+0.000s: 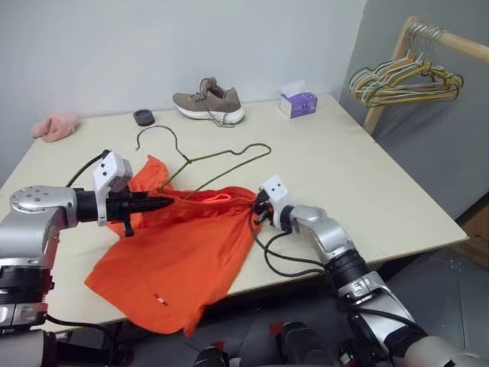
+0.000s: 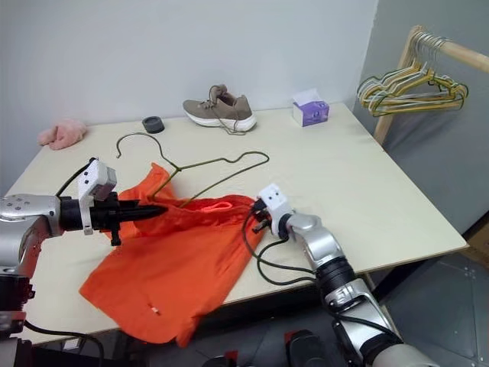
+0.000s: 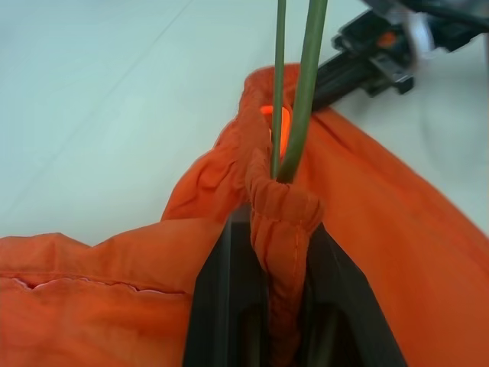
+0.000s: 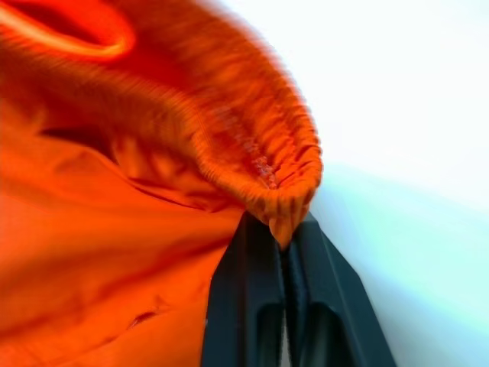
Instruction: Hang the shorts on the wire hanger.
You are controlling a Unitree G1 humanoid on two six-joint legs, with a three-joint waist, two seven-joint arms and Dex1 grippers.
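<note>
Both grippers pinch shorts [image 1: 179,252] waistband | wire hanger [image 1: 218,160] hook toward wall

Pale cream rectangular table [image 1: 367,176] standing against a plain light grey-white wall [image 1: 153,46]. At the right, a wooden garment rail [image 1: 451,42] before a darker grey wall panel [image 1: 428,145]. Grey floor [image 1: 451,290] below the table's near right corner. Even, diffuse lighting.
</note>
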